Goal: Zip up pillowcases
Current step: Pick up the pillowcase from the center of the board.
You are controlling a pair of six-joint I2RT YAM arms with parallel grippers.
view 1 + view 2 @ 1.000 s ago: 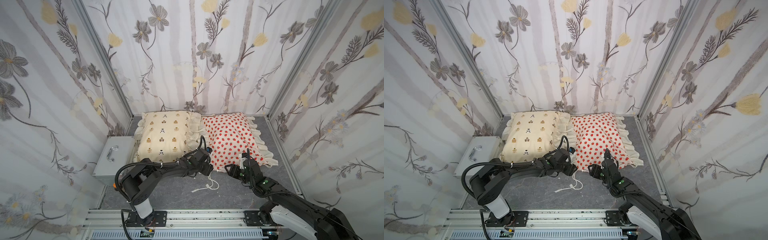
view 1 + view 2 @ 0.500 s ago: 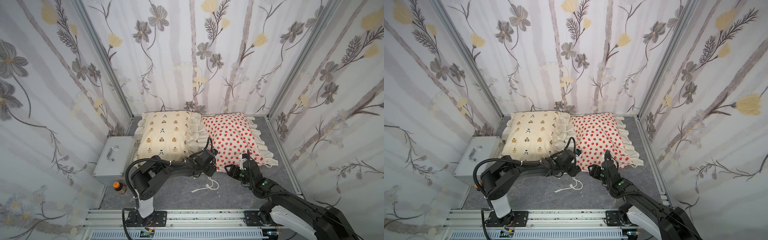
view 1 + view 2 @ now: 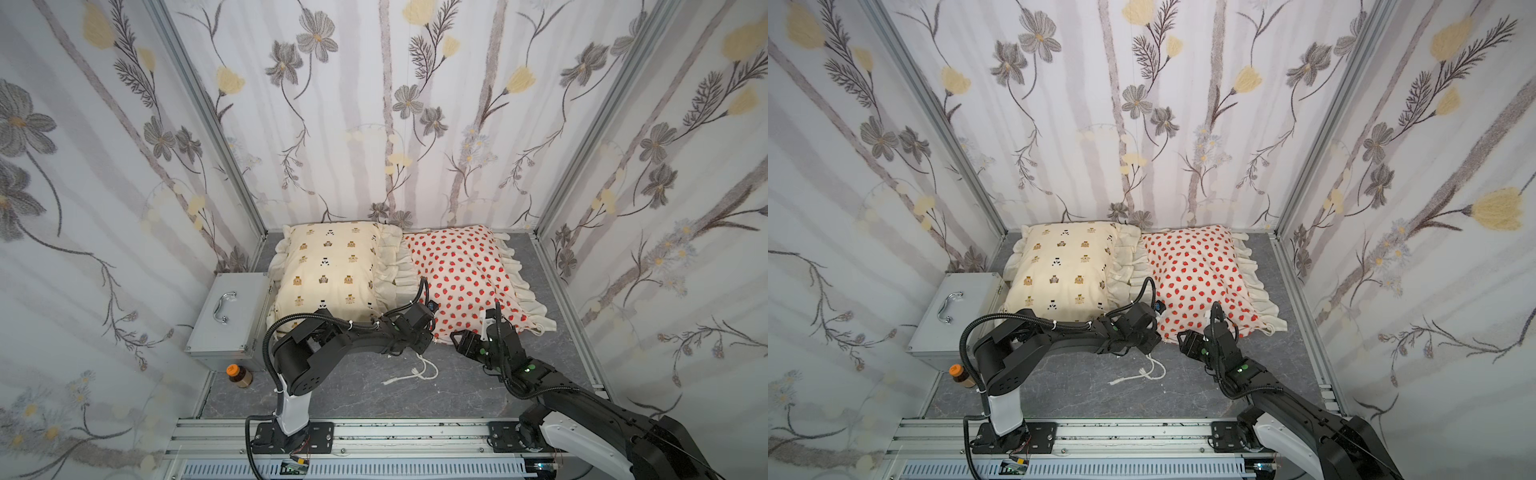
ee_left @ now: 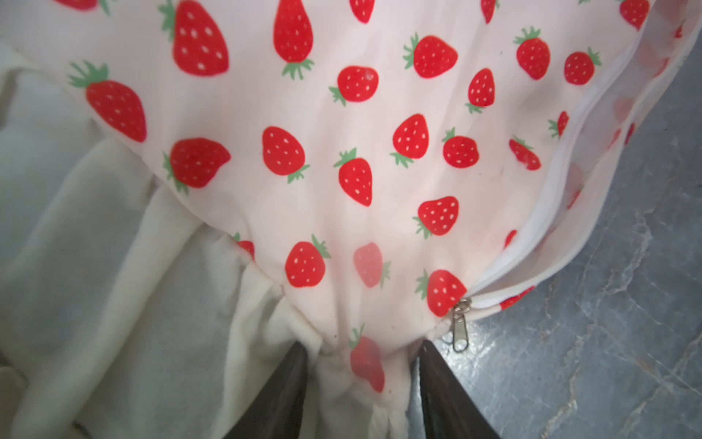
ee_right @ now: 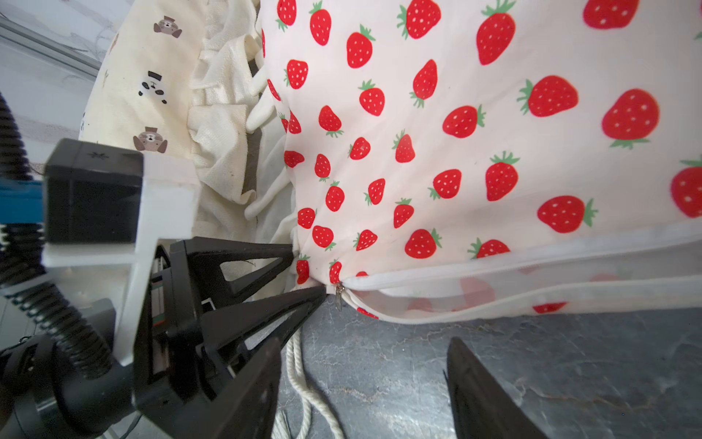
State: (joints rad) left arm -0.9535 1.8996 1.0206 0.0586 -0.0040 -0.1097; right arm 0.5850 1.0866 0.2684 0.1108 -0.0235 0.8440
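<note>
Strawberry case point(image 3: 461, 274), right of centre in both top views, looks soft, light and slack. Left gripper point(image 4: 362, 344) straddles its bunched corner, half closed; whether it pinches, I cannot tell. Right gripper point(image 5: 364, 342) gapes empty nearby. The small, slippery-looking zip pull point(image 4: 460, 334) is the place to grip.

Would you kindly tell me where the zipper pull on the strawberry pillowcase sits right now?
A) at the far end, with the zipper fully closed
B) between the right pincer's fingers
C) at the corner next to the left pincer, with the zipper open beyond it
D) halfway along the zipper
C: in the left wrist view the zipper pull hangs at the corner of the strawberry pillowcase, right beside the left pincer, and the zipper gapes open beyond it.
</note>
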